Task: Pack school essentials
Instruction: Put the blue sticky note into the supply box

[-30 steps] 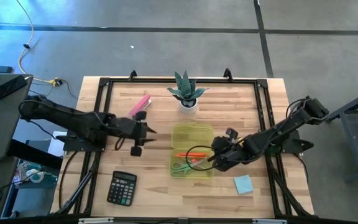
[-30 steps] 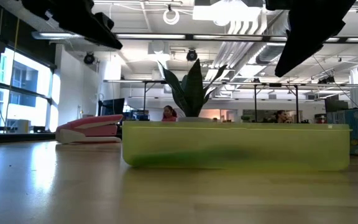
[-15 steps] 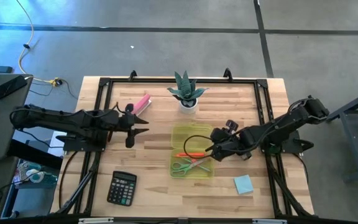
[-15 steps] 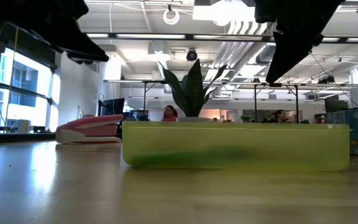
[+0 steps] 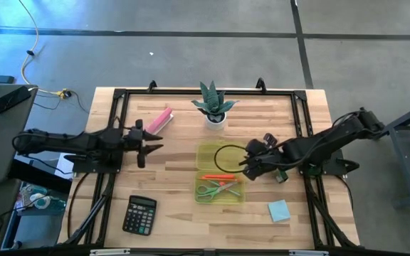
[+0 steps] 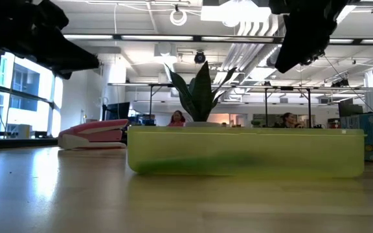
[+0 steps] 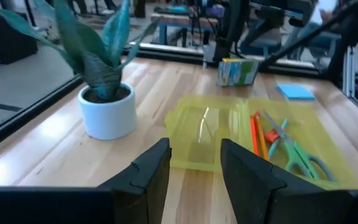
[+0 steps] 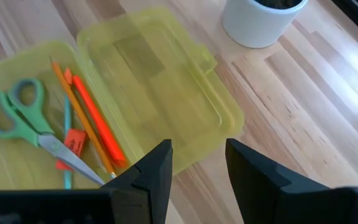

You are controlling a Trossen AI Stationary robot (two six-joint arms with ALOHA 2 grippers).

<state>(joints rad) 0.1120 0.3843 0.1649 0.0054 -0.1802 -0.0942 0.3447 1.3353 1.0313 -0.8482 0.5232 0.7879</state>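
An open yellow-green case [image 5: 219, 174] lies mid-table, its lid half [image 8: 154, 81] toward the far edge. In its base lie green-handled scissors [image 8: 11, 115], an orange pencil [image 8: 82, 118], a red-orange pen [image 8: 98, 127] and a green pencil [image 8: 67, 146]. The light-blue note pad [image 5: 278, 210] lies near the table's right front. A green/yellow block [image 7: 238, 71] stands right of the case. My right gripper [image 5: 246, 162] hovers open above the case's right edge. My left gripper [image 5: 150, 146] hangs open, left of the case.
A potted plant [image 5: 214, 107] stands beyond the case near the far edge. A pink bar [image 5: 160, 119] lies to the plant's left. A black calculator [image 5: 139, 215] sits at the near left. A black cable loop [image 5: 226, 158] hangs over the lid.
My right gripper has drawn back from over the case's base toward the far edge and risen. My left gripper has pulled away from the case toward the table's left edge. The things in the case have stayed put.
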